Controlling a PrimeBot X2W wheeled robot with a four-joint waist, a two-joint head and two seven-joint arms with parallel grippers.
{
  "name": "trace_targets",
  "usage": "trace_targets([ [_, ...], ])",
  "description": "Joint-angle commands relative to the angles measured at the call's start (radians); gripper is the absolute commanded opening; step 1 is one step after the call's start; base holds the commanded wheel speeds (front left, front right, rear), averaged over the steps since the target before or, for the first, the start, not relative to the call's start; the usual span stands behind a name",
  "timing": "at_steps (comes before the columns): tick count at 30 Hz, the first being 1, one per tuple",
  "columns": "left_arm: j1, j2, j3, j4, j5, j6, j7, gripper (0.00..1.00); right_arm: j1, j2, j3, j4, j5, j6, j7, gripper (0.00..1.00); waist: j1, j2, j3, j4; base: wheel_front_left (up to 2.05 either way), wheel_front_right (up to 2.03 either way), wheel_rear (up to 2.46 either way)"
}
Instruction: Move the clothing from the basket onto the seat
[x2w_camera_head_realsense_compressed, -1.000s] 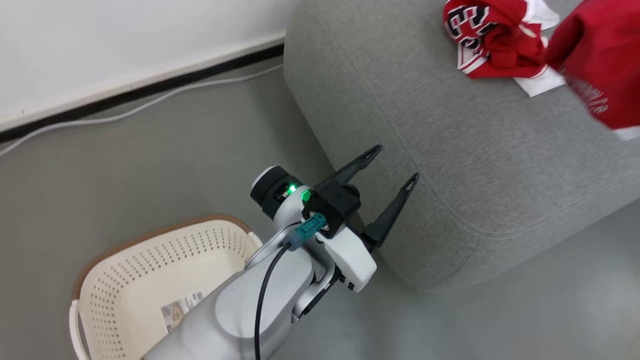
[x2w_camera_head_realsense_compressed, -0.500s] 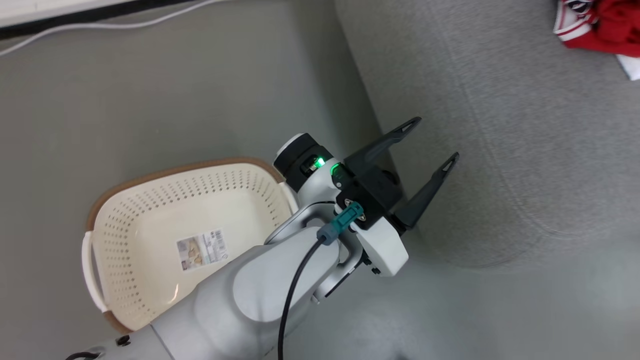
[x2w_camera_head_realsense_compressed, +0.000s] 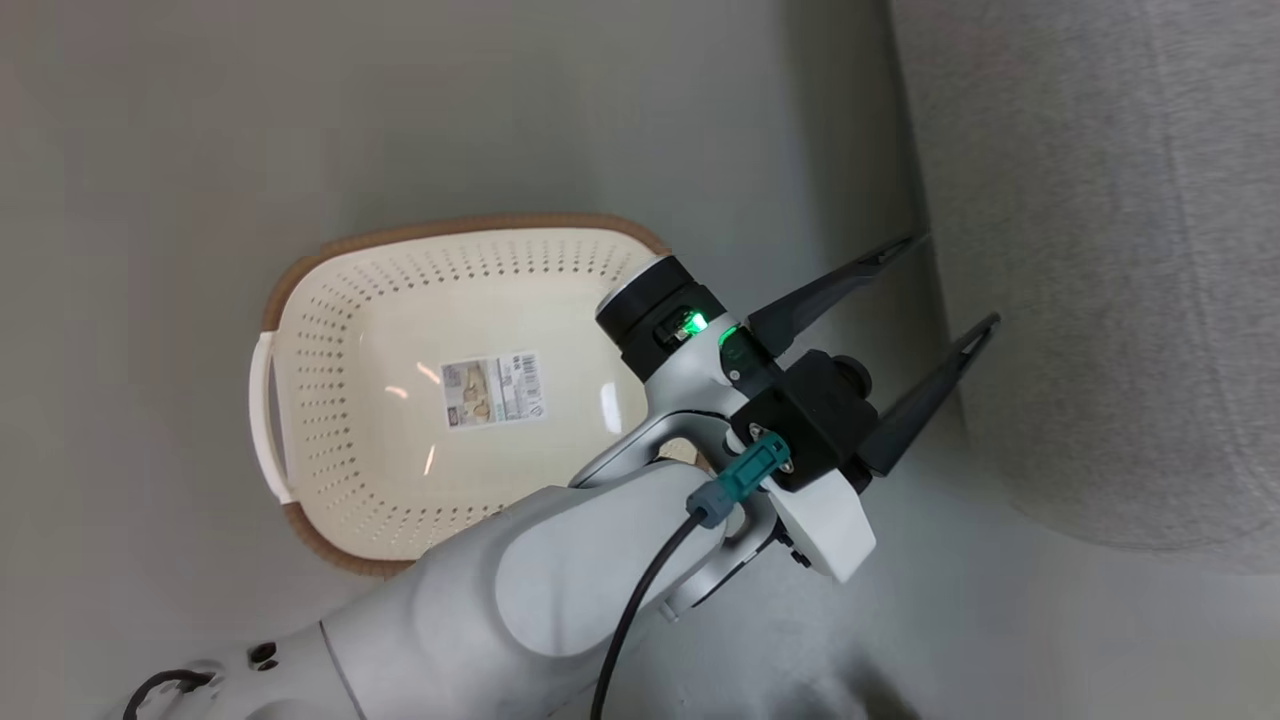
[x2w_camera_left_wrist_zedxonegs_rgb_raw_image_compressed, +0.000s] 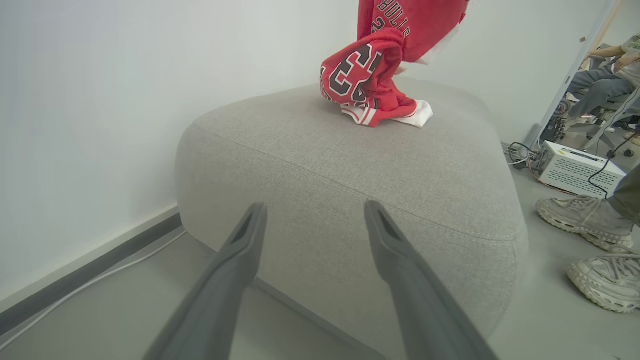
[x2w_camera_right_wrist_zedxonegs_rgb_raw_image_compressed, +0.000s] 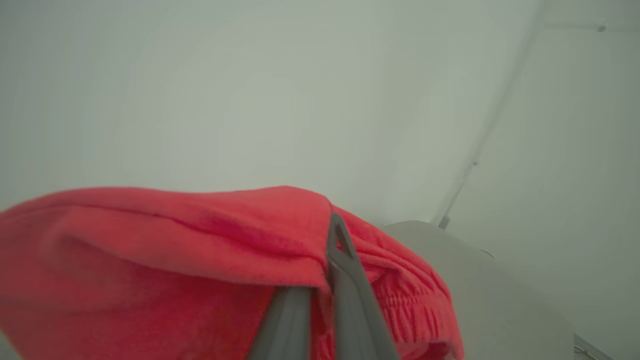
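The cream basket (x2w_camera_head_realsense_compressed: 330, 400) stands on the floor with only a paper label (x2w_camera_head_realsense_compressed: 495, 390) on its bottom. My left gripper (x2w_camera_head_realsense_compressed: 950, 282) hangs open and holds nothing, between the basket and the side of the grey seat (x2w_camera_head_realsense_compressed: 1100, 250). In the left wrist view its fingers (x2w_camera_left_wrist_zedxonegs_rgb_raw_image_compressed: 315, 207) point at the seat (x2w_camera_left_wrist_zedxonegs_rgb_raw_image_compressed: 350, 165), where a bunched red jersey (x2w_camera_left_wrist_zedxonegs_rgb_raw_image_compressed: 370, 85) lies on white cloth. Another red jersey (x2w_camera_left_wrist_zedxonegs_rgb_raw_image_compressed: 410, 25) hangs above it, its top cut off. My right gripper (x2w_camera_right_wrist_zedxonegs_rgb_raw_image_compressed: 325, 260) is shut on red clothing (x2w_camera_right_wrist_zedxonegs_rgb_raw_image_compressed: 150, 250) above the seat (x2w_camera_right_wrist_zedxonegs_rgb_raw_image_compressed: 475, 280).
A wall with a dark baseboard (x2w_camera_left_wrist_zedxonegs_rgb_raw_image_compressed: 90, 280) and a white cable runs behind the seat. Right of the seat stand a person's two grey shoes (x2w_camera_left_wrist_zedxonegs_rgb_raw_image_compressed: 585, 220), a white perforated box (x2w_camera_left_wrist_zedxonegs_rgb_raw_image_compressed: 580, 167) with cables, and a seated person (x2w_camera_left_wrist_zedxonegs_rgb_raw_image_compressed: 605, 85) farther off.
The head camera has swung down and toward the basket, so the basket now sits mid-view and the jerseys have left that view. My left gripper stays open.
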Motion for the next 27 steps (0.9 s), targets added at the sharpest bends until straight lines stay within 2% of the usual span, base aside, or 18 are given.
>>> trace_targets([
  [1, -0.032, -0.006, 0.011, -0.033, -0.004, 0.014, -0.005, 1.0, 0.004, -0.047, -0.006, 0.0, 0.001, 0.004, -0.006, 0.0, -0.0001, 0.0, 0.039, 0.037, 0.0, 0.0, 0.0],
  [5, -0.038, -0.006, 0.001, -0.047, -0.007, 0.028, -0.005, 1.0, -0.008, -0.019, 0.011, 0.059, 0.035, 0.004, -0.006, 0.0, -0.0001, 0.0, 0.057, 0.056, 0.0, 0.0, 0.0],
  [11, -0.034, -0.006, -0.001, -0.052, -0.017, 0.032, -0.005, 1.0, 0.06, 0.022, 0.112, 0.099, 0.12, 0.004, -0.006, 0.0, -0.0001, 0.0, 0.045, 0.065, 0.0, 0.0, 0.0],
  [12, -0.032, -0.006, 0.0, -0.051, -0.019, 0.031, -0.005, 1.0, 0.078, 0.026, 0.125, 0.107, 0.137, 0.004, -0.006, 0.13, -0.0001, 0.0, 0.04, 0.065, 0.0, 0.0, 0.0],
  [13, -0.029, -0.006, 0.001, -0.051, -0.021, 0.03, -0.005, 1.0, 0.099, 0.029, 0.144, 0.109, 0.151, 0.004, -0.006, 0.44, -0.0001, 0.0, 0.036, 0.065, 0.0, 0.0, 0.0],
  [14, -0.027, -0.006, 0.002, -0.051, -0.022, 0.03, -0.005, 1.0, 0.118, 0.032, 0.152, 0.107, 0.172, 0.004, -0.006, 0.82, -0.0001, 0.0, 0.031, 0.065, 0.0, 0.0, 0.0],
  [15, -0.024, -0.006, 0.005, -0.05, -0.023, 0.03, -0.005, 1.0, 0.141, 0.035, 0.163, 0.101, 0.191, 0.004, -0.006, 1.0, -0.0001, 0.0, 0.026, 0.064, 0.0, 0.0, 0.0],
  [21, 0.004, -0.006, 0.027, -0.049, -0.021, 0.026, -0.005, 1.0, 0.286, 0.045, 0.212, 0.011, 0.289, 0.004, -0.006, 1.0, -0.0001, 0.0, -0.021, 0.061, 0.0, 0.0, 0.0],
  [27, 0.052, -0.006, 0.069, -0.044, -0.008, 0.023, -0.005, 1.0, 0.405, 0.041, 0.268, -0.121, 0.341, 0.004, -0.006, 1.0, -0.0001, 0.0, -0.087, 0.062, 0.0, 0.0, 0.0],
])
